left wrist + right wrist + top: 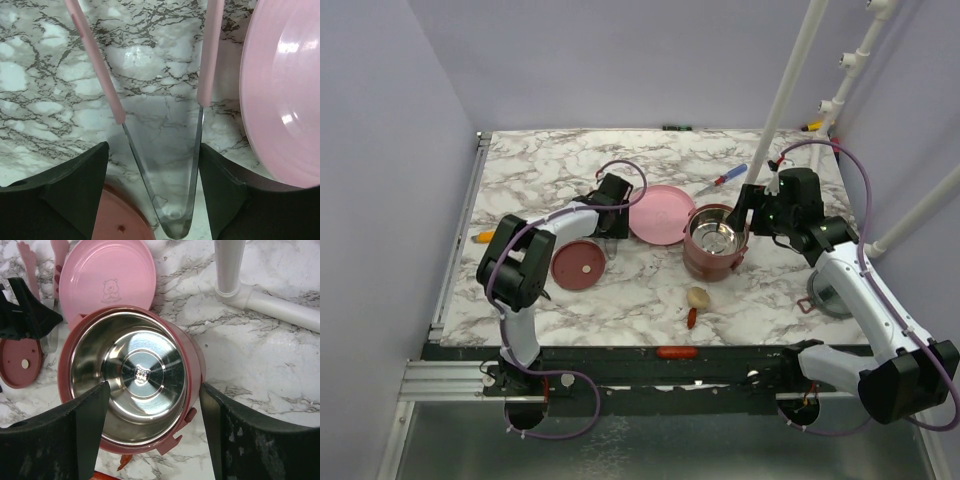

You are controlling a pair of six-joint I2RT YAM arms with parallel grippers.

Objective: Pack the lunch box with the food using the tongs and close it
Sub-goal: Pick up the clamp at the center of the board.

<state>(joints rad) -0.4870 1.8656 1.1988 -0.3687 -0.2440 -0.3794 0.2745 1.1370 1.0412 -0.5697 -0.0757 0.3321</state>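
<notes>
Left gripper [153,147], jaws spread, straddling the joined end of the tongs [98,70] (beside the pink plate [285,90]), right gripper [153,385], jaws apart and empty, over the open lunch box [195,365], food [697,297] on the table [550,160] nearby.

Plate [662,213] left of lunch box [713,243], lid [579,264] farther left, food ball [697,297] before it.

Top external: you look from high behind the arm bases [650,385], down over the whole marble table [550,170], far off.
Left wrist: you look nearly straight down, very close, onto the tongs [107,95] beside the pink plate [285,100].
Right wrist: you look down closely into the lunch box [131,376].
Shared: all three catch the plate and the maroon lid [578,265].
</notes>
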